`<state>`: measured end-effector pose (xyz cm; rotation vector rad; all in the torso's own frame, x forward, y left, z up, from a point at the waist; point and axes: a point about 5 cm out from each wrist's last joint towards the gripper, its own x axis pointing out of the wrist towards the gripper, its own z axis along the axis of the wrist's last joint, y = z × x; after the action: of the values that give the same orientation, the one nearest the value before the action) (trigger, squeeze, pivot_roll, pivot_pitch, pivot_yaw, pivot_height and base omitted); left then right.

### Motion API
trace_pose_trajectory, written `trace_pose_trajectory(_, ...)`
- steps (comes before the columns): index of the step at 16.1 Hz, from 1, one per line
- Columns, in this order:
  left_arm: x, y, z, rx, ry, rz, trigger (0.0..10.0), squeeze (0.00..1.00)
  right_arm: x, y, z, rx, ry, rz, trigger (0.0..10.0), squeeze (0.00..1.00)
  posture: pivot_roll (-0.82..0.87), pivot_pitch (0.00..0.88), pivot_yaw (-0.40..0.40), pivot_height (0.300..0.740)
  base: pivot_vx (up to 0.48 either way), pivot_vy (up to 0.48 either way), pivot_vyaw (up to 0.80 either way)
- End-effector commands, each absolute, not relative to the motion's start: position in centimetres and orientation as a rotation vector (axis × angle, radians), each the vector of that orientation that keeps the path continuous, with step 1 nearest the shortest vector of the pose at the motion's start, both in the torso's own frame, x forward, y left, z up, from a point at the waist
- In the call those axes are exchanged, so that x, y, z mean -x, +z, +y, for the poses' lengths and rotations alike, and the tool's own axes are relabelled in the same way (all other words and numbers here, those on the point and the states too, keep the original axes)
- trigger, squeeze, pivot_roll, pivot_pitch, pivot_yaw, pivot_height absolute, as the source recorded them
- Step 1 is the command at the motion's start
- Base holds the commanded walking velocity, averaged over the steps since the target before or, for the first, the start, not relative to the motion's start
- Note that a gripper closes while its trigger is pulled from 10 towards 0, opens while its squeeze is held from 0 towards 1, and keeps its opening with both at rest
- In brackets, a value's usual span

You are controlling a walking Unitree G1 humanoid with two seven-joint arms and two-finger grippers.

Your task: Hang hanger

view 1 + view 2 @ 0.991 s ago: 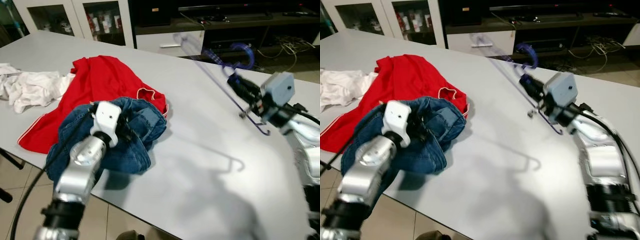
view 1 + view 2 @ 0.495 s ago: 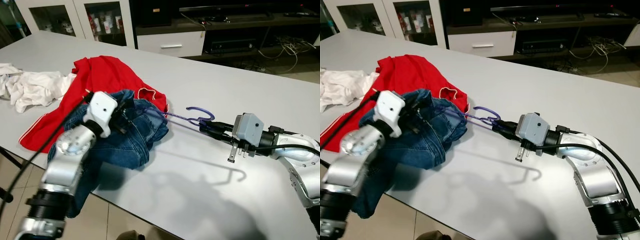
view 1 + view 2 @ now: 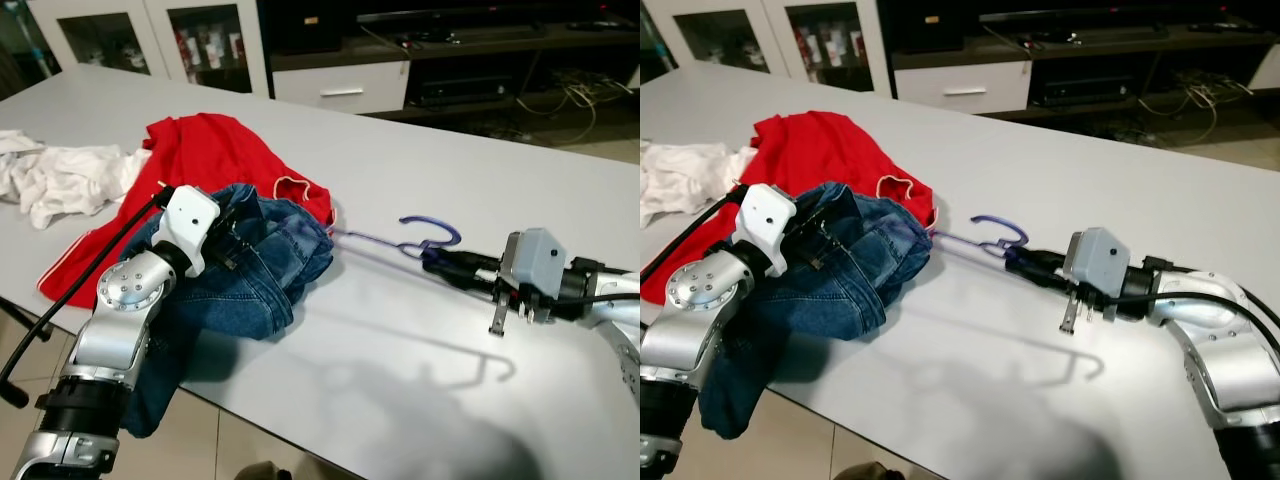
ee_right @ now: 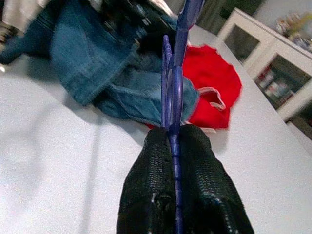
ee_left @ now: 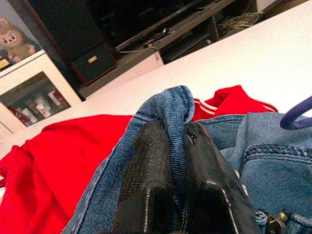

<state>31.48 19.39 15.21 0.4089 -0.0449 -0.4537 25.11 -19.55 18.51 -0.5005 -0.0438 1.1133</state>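
Nearest the robot, the left hand [image 5: 170, 195] is clamped on a fold of the blue jeans [image 3: 255, 270], whose denim is pinched between its two black fingers [image 5: 146, 185] while part of the garment hangs over the near edge of the grey counter [image 3: 400, 400]. To the right, the right hand [image 3: 445, 264] is closed on the purple hanger [image 3: 420, 240], which is held well above the counter with its hook curling upward (its far end reaches toward the jeans and seems to slip under the denim, though that is hard to make out). Behind the jeans lies a red garment [image 3: 215, 155], and further left a crumpled white cloth [image 3: 60, 180]. Beyond the counter stands a white glass-door cabinet [image 3: 160, 30].
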Motion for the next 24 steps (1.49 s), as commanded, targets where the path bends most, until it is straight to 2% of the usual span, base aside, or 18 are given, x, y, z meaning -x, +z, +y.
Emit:
trace_pose_trajectory(1,-31.9,16.1,18.9,-0.433,-0.475,-0.080,0.0,0.00,-24.9,18.9,-18.5,0.487,1.157,-0.073,10.0,0.00,-0.08,0.000,0.084,0.740,0.000,0.000,0.00)
trace_pose_trajectory(4,-32.0,16.4,18.3,-0.437,-0.498,-0.098,0.0,0.00,-25.1,18.2,-16.1,0.454,1.192,-0.098,10.0,0.00,-0.07,0.000,0.081,0.740,0.000,0.000,0.00)
trace_pose_trajectory(9,-31.5,16.1,18.1,-0.441,-0.511,-0.099,0.0,0.00,-26.1,18.2,-14.5,0.399,1.135,-0.113,10.0,0.00,-0.05,0.000,0.081,0.740,0.000,0.000,0.00)
trace_pose_trajectory(16,-31.5,16.2,18.0,-0.451,-0.512,-0.105,0.0,0.00,-26.5,16.4,-15.4,0.376,1.088,0.005,10.0,0.00,-0.05,0.000,0.081,0.740,0.000,0.000,0.00)
trace_pose_trajectory(19,-31.5,16.3,18.1,-0.458,-0.514,-0.106,0.0,0.00,-26.5,15.6,-17.2,0.374,1.061,0.070,10.0,0.00,-0.05,0.000,0.084,0.740,0.000,0.000,0.00)
trace_pose_trajectory(24,-31.5,16.2,17.6,-0.456,-0.523,-0.107,0.0,0.00,-26.6,15.7,-17.1,0.366,1.045,0.074,10.0,0.00,-0.05,0.000,0.085,0.740,0.000,0.000,0.00)
